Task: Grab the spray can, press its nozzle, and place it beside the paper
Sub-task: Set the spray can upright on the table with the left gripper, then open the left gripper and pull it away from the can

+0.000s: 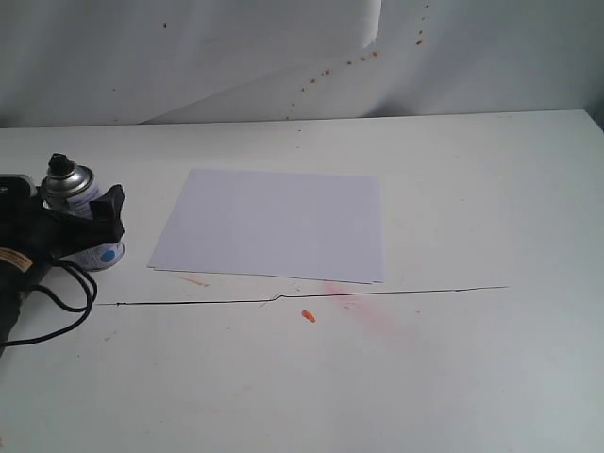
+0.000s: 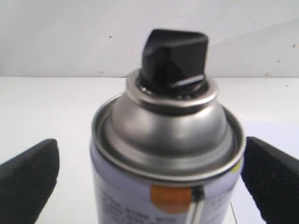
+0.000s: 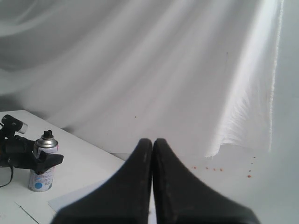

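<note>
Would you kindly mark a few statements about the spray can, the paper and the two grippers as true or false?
1. The spray can stands upright on the table. True.
2. The spray can stands on the paper. False: it stands on bare table, apart from the sheet.
3. The left gripper is clamped on the spray can. False: its fingers flank the can with a gap on each side.
4. The right gripper is shut with nothing in it. True.
5. The nozzle is missing. False: a black nozzle caps the silver dome.
</note>
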Robot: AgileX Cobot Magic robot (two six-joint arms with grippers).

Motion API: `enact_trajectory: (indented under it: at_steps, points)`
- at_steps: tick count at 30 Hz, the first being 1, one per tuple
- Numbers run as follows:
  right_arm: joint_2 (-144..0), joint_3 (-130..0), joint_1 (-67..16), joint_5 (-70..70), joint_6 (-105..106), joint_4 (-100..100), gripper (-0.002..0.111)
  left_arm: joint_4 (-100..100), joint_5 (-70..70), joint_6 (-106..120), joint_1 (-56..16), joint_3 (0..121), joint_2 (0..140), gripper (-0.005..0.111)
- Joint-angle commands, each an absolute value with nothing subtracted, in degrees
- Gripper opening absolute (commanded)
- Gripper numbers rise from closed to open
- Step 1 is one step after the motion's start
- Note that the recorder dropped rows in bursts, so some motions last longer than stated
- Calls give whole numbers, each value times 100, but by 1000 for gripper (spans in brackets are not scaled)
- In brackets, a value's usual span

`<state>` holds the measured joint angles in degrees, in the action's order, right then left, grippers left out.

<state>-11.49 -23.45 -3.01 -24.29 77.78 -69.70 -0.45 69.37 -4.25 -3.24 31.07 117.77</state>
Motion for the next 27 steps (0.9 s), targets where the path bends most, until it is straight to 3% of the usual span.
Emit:
enact_trajectory:
  at_steps: [1, 22, 24, 27]
  points:
    - [-1129, -2317, -286, -2451, 7774, -6919, 0, -94, 6996, -381, -335, 2735, 11416, 98]
    - [-1129, -2317, -286, -2451, 7755, -6919, 0, -111, 6996, -957, -335, 869, 9018, 97]
    - [-1129, -2317, -286, -2451, 7755, -6919, 0, -111, 6996, -1097, -335, 675, 8574, 91]
    - [-1129, -2317, -286, -2451, 7755, -6919, 0, -111, 6996, -1097, -335, 425, 7888, 67]
